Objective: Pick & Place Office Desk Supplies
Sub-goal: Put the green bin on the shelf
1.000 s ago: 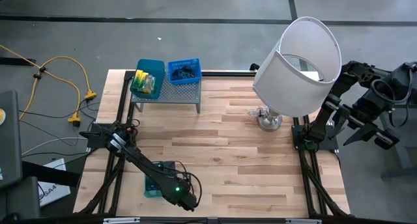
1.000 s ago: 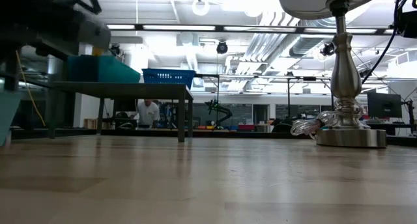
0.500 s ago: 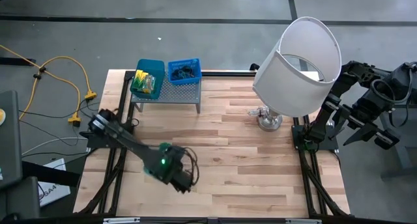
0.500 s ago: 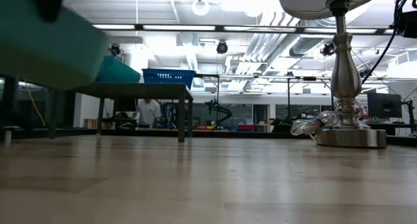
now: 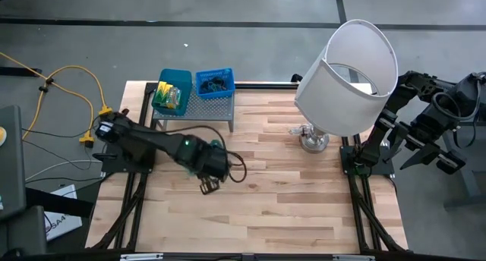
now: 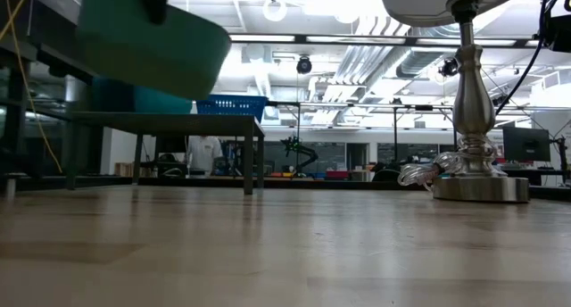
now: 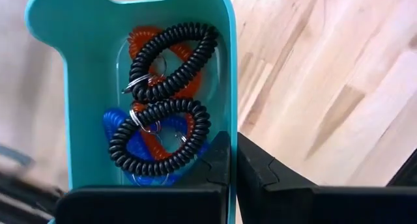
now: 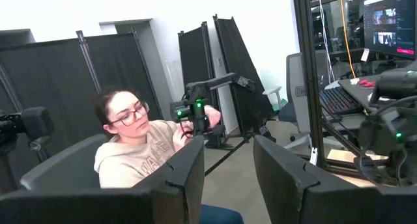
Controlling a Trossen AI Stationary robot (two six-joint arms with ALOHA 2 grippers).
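Observation:
My left gripper (image 7: 232, 142) is shut on a small teal tray (image 7: 85, 107) that holds black, red and blue coil rings (image 7: 163, 113). In the low view the tray (image 6: 147, 44) hangs high above the wood table (image 6: 294, 244). From above, the left arm (image 5: 199, 156) covers nearly all of the tray, over the table's left middle. My right gripper (image 8: 228, 165) is open with nothing in it. It points level into the room, and its arm (image 5: 425, 124) waits off the table's right edge. My left gripper pinches the tray's long side wall (image 7: 229, 113), with one finger (image 7: 218, 160) inside the tray and the other (image 7: 255, 167) outside. The fingers come from above, pointing down. The tray is lifted clear of the table, its open side up, with the coils lying in it.
A grey perforated rack (image 5: 205, 111) at the far left carries a teal tray (image 5: 173, 90) of yellow-green packets and a blue basket (image 5: 215, 83). A big white-shaded lamp (image 5: 349, 71) stands on its base (image 5: 314, 139) at the right. A person sits beyond the table (image 8: 140, 152).
My left gripper has risen from near the table's near edge and gone toward the far edge and the rack, rolling about its own axis. The teal tray, which stood on the table, is now lifted clear and turned with it. The gripper has stayed shut.

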